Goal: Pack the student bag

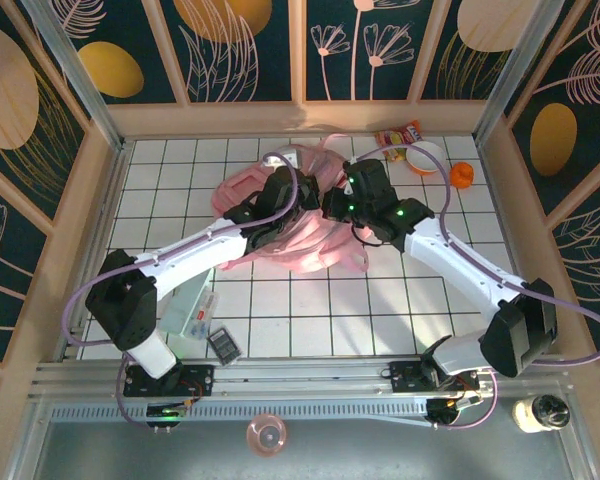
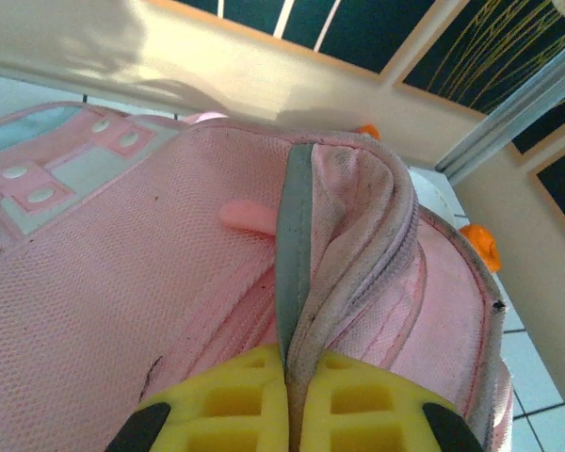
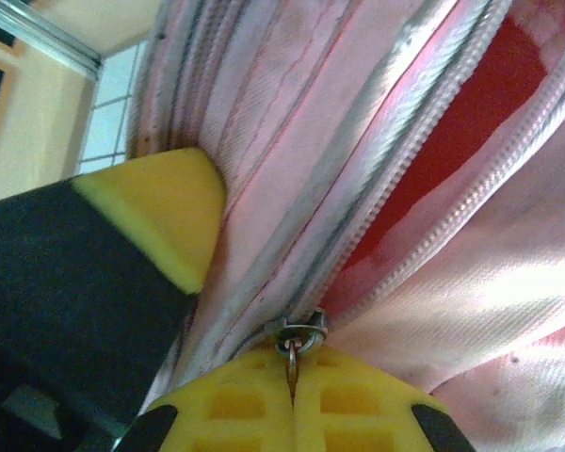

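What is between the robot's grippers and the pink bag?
Nothing visible. The left gripper is pinching a fold of the student bag itself, and the right gripper is pinching the bag's zip pull.

The soft pink fabric backpack (image 1: 315, 245) is laid on the white tiled table (image 1: 310, 310), a round white bowl (image 1: 427, 157) behind-right.

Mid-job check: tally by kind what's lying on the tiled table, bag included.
pink backpack: 1
snack packet: 1
white bowl: 1
orange item: 1
clear case: 1
calculator: 1
Total: 6
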Tool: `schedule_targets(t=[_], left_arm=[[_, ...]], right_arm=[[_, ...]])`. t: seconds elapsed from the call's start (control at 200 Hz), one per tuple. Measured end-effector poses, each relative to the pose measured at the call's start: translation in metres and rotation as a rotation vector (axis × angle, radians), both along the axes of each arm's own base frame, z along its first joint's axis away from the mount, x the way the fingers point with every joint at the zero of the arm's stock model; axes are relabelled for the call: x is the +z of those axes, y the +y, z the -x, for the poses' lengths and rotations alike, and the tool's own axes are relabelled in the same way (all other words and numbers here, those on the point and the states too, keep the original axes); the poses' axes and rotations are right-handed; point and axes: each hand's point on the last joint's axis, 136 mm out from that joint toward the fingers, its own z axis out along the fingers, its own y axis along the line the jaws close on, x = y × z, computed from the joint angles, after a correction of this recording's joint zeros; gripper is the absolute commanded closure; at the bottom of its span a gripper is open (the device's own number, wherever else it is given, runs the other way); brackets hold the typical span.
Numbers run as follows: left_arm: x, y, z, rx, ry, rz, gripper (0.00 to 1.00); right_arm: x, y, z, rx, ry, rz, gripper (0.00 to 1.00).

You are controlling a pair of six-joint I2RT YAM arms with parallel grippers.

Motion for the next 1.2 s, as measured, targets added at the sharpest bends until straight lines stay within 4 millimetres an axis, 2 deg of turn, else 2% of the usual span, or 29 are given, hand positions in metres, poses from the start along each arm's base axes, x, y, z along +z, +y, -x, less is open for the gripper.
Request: schedule_targets(t=[0.145,0.29,0.565,0.671,0.716,0.781,0.906,1.021,1.116,1.201], left_arm=[[0.005,-0.004,-0.004,0.001,-0.02,-0.034,1.0],[0.005,-0.005,-0.01,-0.002,-0.047,-0.111,1.0],[0.003,-0.013,-0.003,-0.101,-0.101,-0.24,1.0],[0.001,-0.014,-0.001,-0.133,-0.111,-0.246,1.0],[0.004,-0.014,-0.004,-0.136,-0.128,-0.239,1.0],[0.006,-0.012,-0.007,-0.144,-0.149,-0.245,1.0],[0.004,-0.011,-0.008,-0.198,-0.192,-0.28,1.0],[-0.006,-0.009,0.002,-0.316,-0.217,-0.309,1.0],[-0.008,-0.004,0.01,-0.412,-0.238,-0.322,1.0],[-0.006,0.001,0.018,-0.488,-0.267,-0.332,1.0]], right_arm=[[0.0,0.001,0.004,-0.006,0.004,-0.043,1.0],[-0.004,0.014,0.019,0.067,0.047,-0.095,1.0],[-0.006,0.015,0.036,0.139,0.139,-0.197,1.0],[-0.014,0.013,0.042,0.144,0.191,-0.213,0.66],[-0.02,0.009,0.05,0.153,0.239,-0.224,0.57],[-0.02,0.004,0.06,0.185,0.274,-0.255,0.48],[0.005,-0.024,0.057,0.168,0.24,-0.336,0.41],[0.028,-0.049,0.046,0.13,0.181,-0.399,0.38],[0.034,-0.056,0.039,0.124,0.171,-0.438,0.34],[0.033,-0.054,0.034,0.126,0.194,-0.469,0.32]])
